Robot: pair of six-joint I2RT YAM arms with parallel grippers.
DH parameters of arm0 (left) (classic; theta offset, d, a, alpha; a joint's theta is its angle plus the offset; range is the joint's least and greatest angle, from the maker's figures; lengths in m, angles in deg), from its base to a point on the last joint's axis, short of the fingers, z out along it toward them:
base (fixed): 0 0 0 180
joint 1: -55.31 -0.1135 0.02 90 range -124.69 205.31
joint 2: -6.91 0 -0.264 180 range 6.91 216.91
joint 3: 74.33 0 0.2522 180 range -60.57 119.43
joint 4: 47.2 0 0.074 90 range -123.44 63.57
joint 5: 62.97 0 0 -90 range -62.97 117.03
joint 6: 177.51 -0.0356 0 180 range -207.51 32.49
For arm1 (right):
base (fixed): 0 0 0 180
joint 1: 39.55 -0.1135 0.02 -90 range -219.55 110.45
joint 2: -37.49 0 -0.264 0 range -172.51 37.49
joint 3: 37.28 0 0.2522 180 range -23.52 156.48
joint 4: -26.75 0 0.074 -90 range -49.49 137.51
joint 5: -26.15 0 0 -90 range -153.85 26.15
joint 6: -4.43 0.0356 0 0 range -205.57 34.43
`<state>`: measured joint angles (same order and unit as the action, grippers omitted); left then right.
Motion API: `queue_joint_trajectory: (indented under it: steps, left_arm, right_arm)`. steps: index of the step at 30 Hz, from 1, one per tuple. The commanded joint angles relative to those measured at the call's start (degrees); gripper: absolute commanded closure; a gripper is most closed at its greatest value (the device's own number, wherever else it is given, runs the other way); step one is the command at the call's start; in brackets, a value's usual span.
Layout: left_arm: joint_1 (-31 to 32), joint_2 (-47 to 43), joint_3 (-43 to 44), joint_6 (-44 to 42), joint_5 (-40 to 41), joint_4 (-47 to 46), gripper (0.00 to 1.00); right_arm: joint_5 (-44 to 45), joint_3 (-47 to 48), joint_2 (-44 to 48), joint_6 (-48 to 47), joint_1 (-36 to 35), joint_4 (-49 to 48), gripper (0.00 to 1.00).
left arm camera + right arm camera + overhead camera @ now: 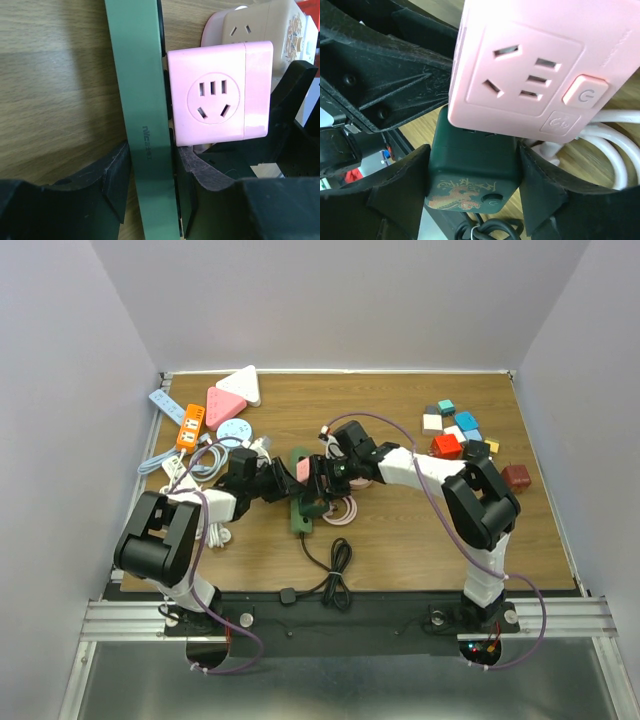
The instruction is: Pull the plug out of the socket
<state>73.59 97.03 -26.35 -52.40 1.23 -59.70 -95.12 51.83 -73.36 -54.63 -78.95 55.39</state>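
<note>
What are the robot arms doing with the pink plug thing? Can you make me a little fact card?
Plug: pink plug cube, sitting against the green power strip, not yet pulled off
Left pincer: shut on the strip's thin sides
Right pincer: part open around the strip's dark end, just under the cube
Cord: black cord coiled on the table near the arms
Far left: spare power strips
Far right: coloured blocks
</note>
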Motion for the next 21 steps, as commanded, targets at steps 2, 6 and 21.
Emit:
queue_joint_trajectory:
  steps: [2, 6, 21]
  left_arm:
    - [-0.8, -4.3, -2.3, 0.6, 1.8, 3.8, 1.00]
    - [-0.9, -8.8, -0.2, 1.9, 4.3, 5.6, 1.00]
    - [-0.9, -13.6, -0.9, 2.3, 4.6, 6.1, 1.00]
  right_arm:
    - [-2.1, 3.3, -0.2, 1.1, -3.8, -4.3, 0.31]
    - [-1.1, 3.5, -0.5, 2.7, -4.6, -4.1, 0.18]
    - [-0.1, 8.3, -5.7, 5.8, -5.7, -3.8, 0.60]
